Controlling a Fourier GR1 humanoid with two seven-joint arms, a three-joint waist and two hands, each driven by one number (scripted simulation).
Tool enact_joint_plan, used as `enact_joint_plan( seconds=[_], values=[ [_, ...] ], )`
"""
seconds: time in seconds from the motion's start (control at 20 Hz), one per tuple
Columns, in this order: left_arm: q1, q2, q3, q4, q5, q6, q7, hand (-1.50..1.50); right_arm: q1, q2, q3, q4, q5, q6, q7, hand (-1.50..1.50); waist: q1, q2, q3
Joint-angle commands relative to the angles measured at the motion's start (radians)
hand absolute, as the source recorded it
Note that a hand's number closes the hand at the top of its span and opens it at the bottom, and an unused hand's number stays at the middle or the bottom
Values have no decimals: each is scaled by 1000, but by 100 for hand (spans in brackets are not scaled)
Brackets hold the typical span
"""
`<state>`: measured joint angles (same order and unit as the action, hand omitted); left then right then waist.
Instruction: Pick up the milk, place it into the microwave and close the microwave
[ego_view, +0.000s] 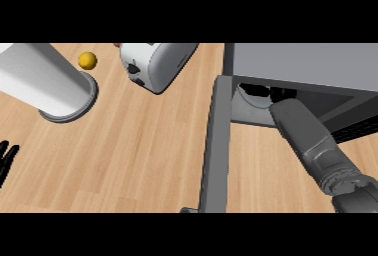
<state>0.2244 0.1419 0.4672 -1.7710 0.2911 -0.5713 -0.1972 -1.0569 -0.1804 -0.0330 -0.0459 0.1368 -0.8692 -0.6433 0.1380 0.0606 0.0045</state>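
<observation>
1 forearm shows in the head view. the right forearm (314, 145) runs from the lower right corner up into the open microwave (310, 65), a grey box at the upper right. the right hand (256, 91) is deep in the cavity, only a dark patch of it showing past the wrist, so i cannot tell whether its fingers are spread or curled. a pale rounded shape (255, 101) lies just under that hand inside the cavity; it could be the milk, but i cannot tell for sure, and i cannot tell if the hand touches it. the microwave door (215, 150) stands open, seen edge-on as a long grey bar running down toward the lower edge. the left hand (7, 157) rests at the left edge, fingers straight and relaxed, holding nothing. on the wooden counter (125, 160), a white toaster (156, 64) sits at the top middle. a tall white cylinder (44, 80) on a grey round base stands at the upper left, with a small yellow fruit (88, 60) between it and the toaster.
</observation>
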Motion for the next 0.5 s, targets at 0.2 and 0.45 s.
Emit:
enact_joint_plan(
  seconds=[0.2,0.45],
  values=[
    [-28,-16,-20,14,-9,8,-5,-150,-17,9,4,4,9,6,10,-150,-12,-4,0],
    [-4,-3,6,57,-27,-12,-52,-150,26,42,1,-9,8,24,-24,-150,-29,-14,-1]
  ],
)
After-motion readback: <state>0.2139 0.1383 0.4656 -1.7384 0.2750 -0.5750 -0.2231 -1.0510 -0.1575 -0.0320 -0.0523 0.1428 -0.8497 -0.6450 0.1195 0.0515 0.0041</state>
